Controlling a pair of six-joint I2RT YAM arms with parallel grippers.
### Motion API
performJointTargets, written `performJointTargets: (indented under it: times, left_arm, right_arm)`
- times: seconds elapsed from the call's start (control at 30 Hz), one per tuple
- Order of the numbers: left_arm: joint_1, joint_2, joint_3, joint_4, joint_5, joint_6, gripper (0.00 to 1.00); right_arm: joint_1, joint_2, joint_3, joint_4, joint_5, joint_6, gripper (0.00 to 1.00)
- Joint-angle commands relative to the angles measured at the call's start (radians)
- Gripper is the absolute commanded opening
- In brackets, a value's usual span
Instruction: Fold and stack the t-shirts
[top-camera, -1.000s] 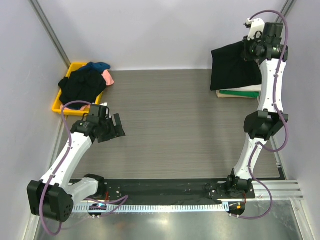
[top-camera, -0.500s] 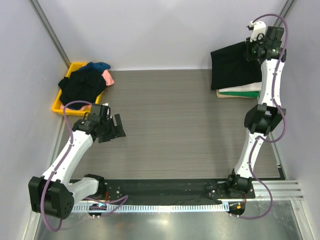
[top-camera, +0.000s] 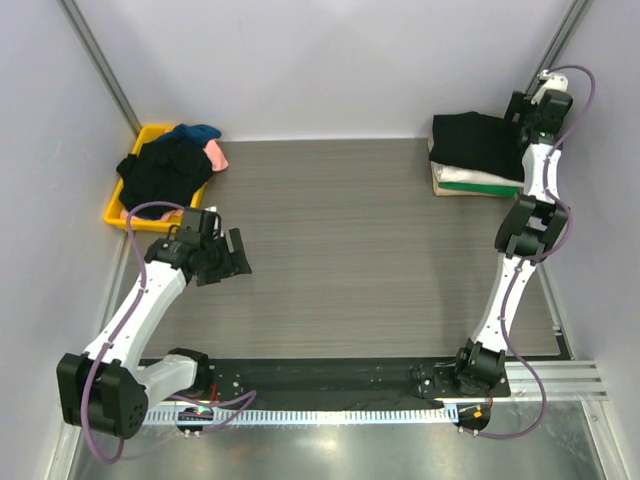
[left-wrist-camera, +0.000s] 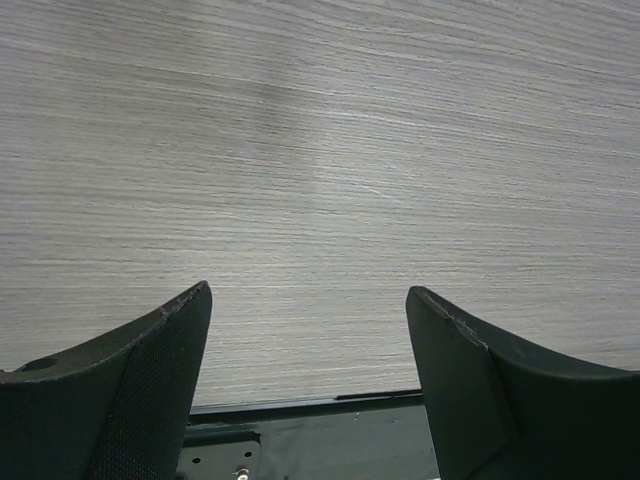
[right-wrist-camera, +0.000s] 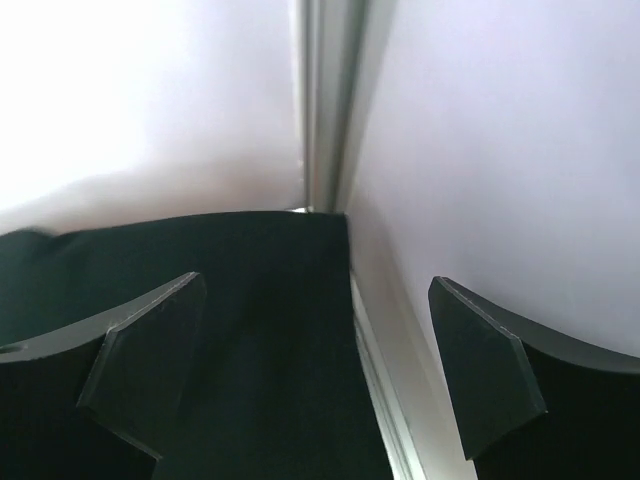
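Note:
A folded black t-shirt (top-camera: 475, 143) lies flat on top of a stack at the back right, over white (top-camera: 462, 172), green (top-camera: 487, 184) and tan (top-camera: 450, 190) folded t-shirts. My right gripper (top-camera: 521, 110) hovers at the stack's far right corner, open, with nothing between its fingers. In the right wrist view that gripper (right-wrist-camera: 315, 280) stands just above the black t-shirt (right-wrist-camera: 200, 340), apart from it. My left gripper (top-camera: 232, 255) is open over the bare table at the left. Its wrist view shows only its own gripper (left-wrist-camera: 308, 288), the wood-grain surface and part of the black base strip.
A yellow tray (top-camera: 113, 213) at the back left holds a crumpled black shirt (top-camera: 160, 170), with blue (top-camera: 200, 131) and pink (top-camera: 217, 157) cloth behind it. Walls and a metal corner post (right-wrist-camera: 325, 100) stand close by the right gripper. A black base strip (left-wrist-camera: 320, 440) runs along the near edge.
My right gripper opened and let go of the black t-shirt, which dropped from hanging to flat on the stack. That arm drew back toward the corner. The left arm stayed still.

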Motion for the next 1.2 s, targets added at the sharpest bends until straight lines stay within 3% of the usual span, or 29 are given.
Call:
performJointTargets:
  times: [0.0,0.13,0.23,0.33,0.47,0.6,0.63,0.67,0.83,0.87,0.93,0.97,1.1,1.17]
  left_arm:
    - [-0.006,-0.035,-0.003,0.029,0.011,0.006,0.79]
    - [-0.004,-0.057,-0.003,0.029,0.014,0.006,0.79]
    - [-0.006,-0.081,-0.006,0.032,0.011,0.005,0.80]
    - [-0.006,-0.098,-0.004,0.033,0.009,0.006,0.80]
    - [-0.006,-0.126,0.000,0.027,-0.001,0.011,0.80]
    - [-0.006,-0.176,0.005,0.029,-0.020,0.009,0.81]
    - [-0.004,-0.196,0.005,0.029,-0.024,0.006,0.81]
    - [-0.004,-0.203,0.009,0.027,-0.029,0.008,0.81]
    - [-0.006,-0.236,0.014,0.009,-0.106,-0.001,0.81]
    - [-0.006,-0.247,0.013,0.009,-0.115,-0.006,0.81]
    - [-0.004,-0.258,0.013,0.003,-0.168,-0.017,0.81]
    - [-0.004,-0.261,0.016,-0.002,-0.188,-0.026,0.81]
    - [-0.003,-0.273,0.023,-0.017,-0.233,-0.035,0.82]
    - [-0.001,-0.279,0.029,-0.022,-0.248,-0.034,0.82]
  right_arm:
    - [0.069,-0.195,-0.059,0.241,0.172,0.030,1.00]
    - [0.083,-0.309,-0.082,0.177,0.409,0.057,1.00]
    - [0.083,-0.428,-0.146,0.099,0.470,0.151,1.00]
    - [0.086,-0.618,-0.316,0.045,0.354,0.302,1.00]
    - [0.147,-0.893,-0.705,0.026,0.109,0.453,1.00]
    - [0.363,-1.202,-1.078,0.034,0.192,0.467,1.00]
    - [0.477,-1.319,-1.152,0.043,0.197,0.493,1.00]
    - [0.512,-1.373,-1.294,0.042,0.198,0.590,1.00]
    - [0.739,-1.652,-1.714,0.112,0.123,0.761,1.00]
    - [0.835,-1.727,-1.828,0.115,0.131,0.786,1.00]
    - [0.946,-1.787,-1.912,0.102,0.196,0.832,1.00]
    - [1.060,-1.844,-1.971,0.091,0.236,0.844,1.00]
    - [1.341,-1.889,-2.015,-0.051,0.485,0.890,1.00]
    - [1.411,-1.880,-2.010,-0.079,0.543,0.924,1.00]
